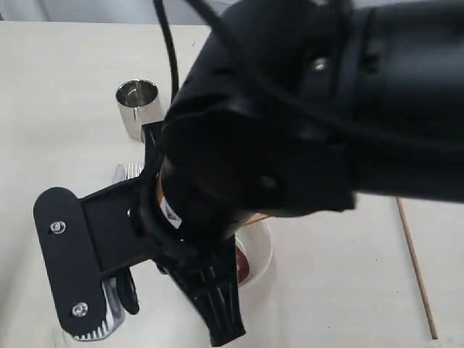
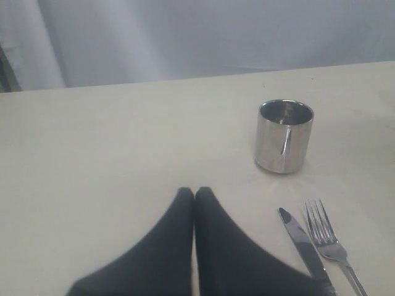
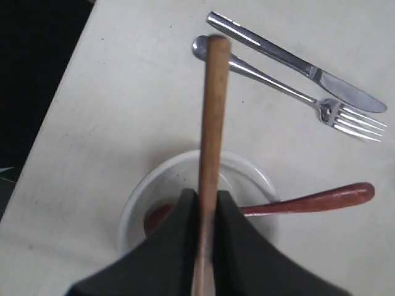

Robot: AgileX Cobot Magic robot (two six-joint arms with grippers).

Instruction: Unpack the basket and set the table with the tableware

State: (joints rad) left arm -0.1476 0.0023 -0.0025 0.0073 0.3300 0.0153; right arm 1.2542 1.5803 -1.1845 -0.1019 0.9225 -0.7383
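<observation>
My right gripper point(image 3: 207, 192) is shut on a wooden chopstick point(image 3: 213, 111) and holds it above the white bowl point(image 3: 133, 206). A reddish-brown spoon point(image 3: 321, 198) rests in the bowl with its handle over the rim. Beyond the bowl, a steel knife point(image 3: 290, 61) and fork point(image 3: 278, 83) lie side by side on the table point(image 1: 58, 87). My left gripper point(image 2: 194, 192) is shut on nothing and hovers well above the tabletop, near the steel cup point(image 2: 284, 135), the knife point(image 2: 302, 243) and the fork point(image 2: 327, 237). The basket is out of view.
The right arm point(image 1: 312, 109) fills most of the exterior view and hides the middle of the table. A second chopstick point(image 1: 415, 268) lies alone on the tabletop at the right. The cup point(image 1: 138, 101) stands at the back left.
</observation>
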